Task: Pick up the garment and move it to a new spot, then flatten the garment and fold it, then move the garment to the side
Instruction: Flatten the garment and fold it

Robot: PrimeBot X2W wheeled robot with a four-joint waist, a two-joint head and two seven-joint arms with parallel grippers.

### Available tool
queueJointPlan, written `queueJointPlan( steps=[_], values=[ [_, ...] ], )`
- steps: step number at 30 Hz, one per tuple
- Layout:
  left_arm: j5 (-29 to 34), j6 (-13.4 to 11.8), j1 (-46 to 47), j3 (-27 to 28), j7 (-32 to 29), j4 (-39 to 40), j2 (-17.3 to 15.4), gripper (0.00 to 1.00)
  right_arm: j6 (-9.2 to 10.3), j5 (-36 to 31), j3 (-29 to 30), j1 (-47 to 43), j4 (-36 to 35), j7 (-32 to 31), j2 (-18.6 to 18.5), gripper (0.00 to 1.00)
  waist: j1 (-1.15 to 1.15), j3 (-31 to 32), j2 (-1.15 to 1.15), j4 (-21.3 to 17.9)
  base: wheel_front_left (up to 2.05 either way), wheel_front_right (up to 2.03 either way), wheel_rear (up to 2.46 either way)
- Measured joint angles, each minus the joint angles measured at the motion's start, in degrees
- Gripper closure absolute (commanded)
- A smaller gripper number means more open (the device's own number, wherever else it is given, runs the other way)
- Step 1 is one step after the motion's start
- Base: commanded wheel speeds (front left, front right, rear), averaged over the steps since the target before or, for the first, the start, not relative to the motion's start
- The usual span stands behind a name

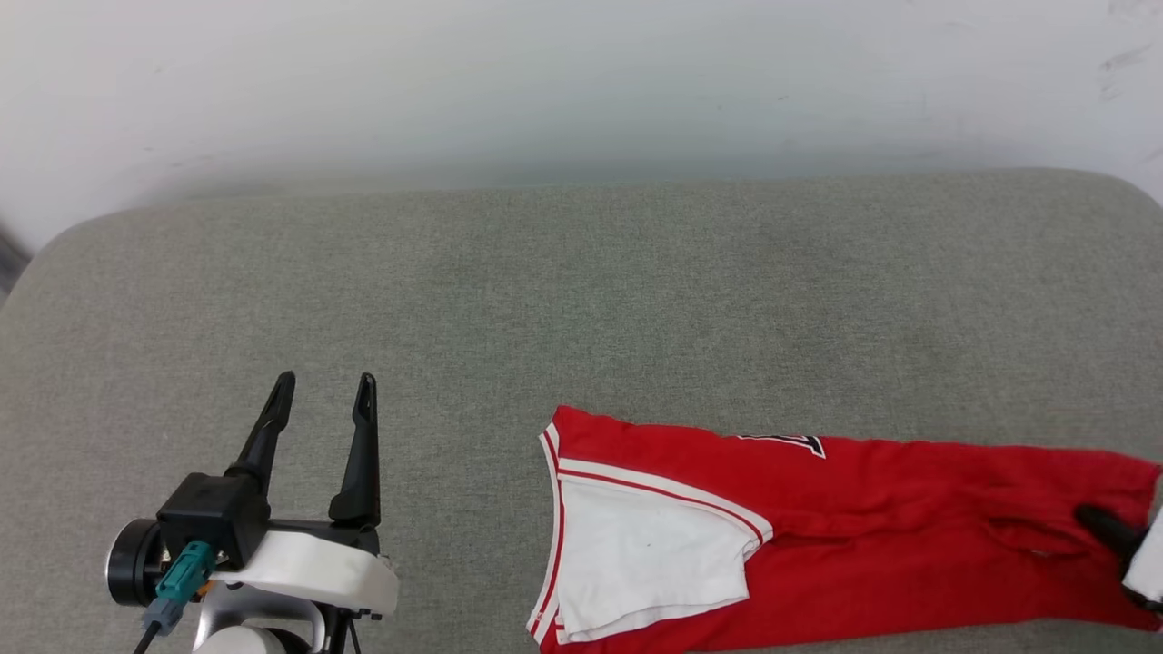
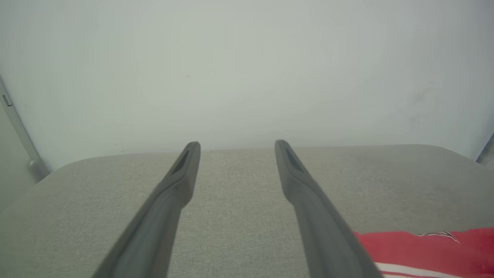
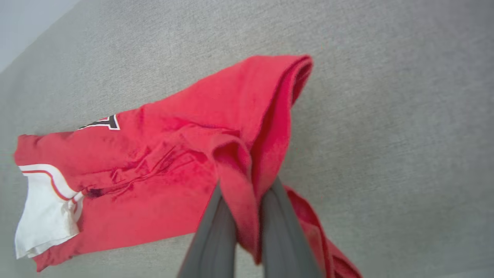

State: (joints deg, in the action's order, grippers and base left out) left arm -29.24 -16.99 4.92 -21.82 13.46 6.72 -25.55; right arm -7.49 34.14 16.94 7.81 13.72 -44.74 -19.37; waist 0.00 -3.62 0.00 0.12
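Closest to the lens, right end effector (image 3: 247, 185): two dark fingers (image 3: 216, 239) drawn together on a raised ridge of red cloth, with no gap between them beyond the pinched fabric. Grips the garment (image 3: 162, 166) at the end opposite the sleeve, cloth bunched upward at the hold and a loose red flap trailing past the right-hand finger. At the right edge of the head view, one dark finger on the red cloth.

Garment: long, narrow, folded lengthwise, flat on the grey fabric bench (image 1: 581, 291) apart from the lifted end. Lies low in the head view, right of centre, and runs out to the right edge of that view. At its left end, white sleeve (image 1: 636, 554) on top, bordered by red-white striped trim (image 1: 551, 536). On the upper edge, a sliver of black white-outlined print (image 1: 800, 444), too little of it to read. Creases in the red cloth between sleeve and grip.

Left end effector (image 1: 326, 379): fingers spread wide, nothing between them. Sits at the lower left of the head view over bare bench, hovering. Points toward the far edge of the bench, well apart from the garment's left end. In the left wrist view, a corner of red cloth and white stripe past the right-hand finger.

Behind the bench, pale wall (image 1: 581, 82).
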Motion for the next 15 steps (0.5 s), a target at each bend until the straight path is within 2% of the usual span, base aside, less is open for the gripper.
queueJointPlan(
  steps=[6, 9, 15],
  values=[
    [-0.04, 0.01, 0.02, -0.45, 0.02, -0.05, 0.1, 0.0, 0.0, 10.32, -0.15, 0.42, -3.53, -11.21, 8.45, 1.0, 0.0, -0.11, 0.0, 0.14, 0.0, 0.0, 0.0],
    [0.09, 0.11, 0.26, -0.85, 0.0, -0.03, 0.24, 0.0, 0.0, 18.49, -0.08, 0.52, -5.06, -16.45, 13.99, 1.0, 0.0, -0.22, 0.0, 0.73, 0.0, 0.0, 0.0],
    [0.09, 0.33, 1.25, -1.29, -0.16, -0.05, 0.46, 0.0, 0.0, 27.92, -2.25, 2.65, -4.49, -21.11, 16.16, 1.0, 0.0, -0.93, 0.0, 2.7, 0.0, 0.0, 0.0]
  ],
)
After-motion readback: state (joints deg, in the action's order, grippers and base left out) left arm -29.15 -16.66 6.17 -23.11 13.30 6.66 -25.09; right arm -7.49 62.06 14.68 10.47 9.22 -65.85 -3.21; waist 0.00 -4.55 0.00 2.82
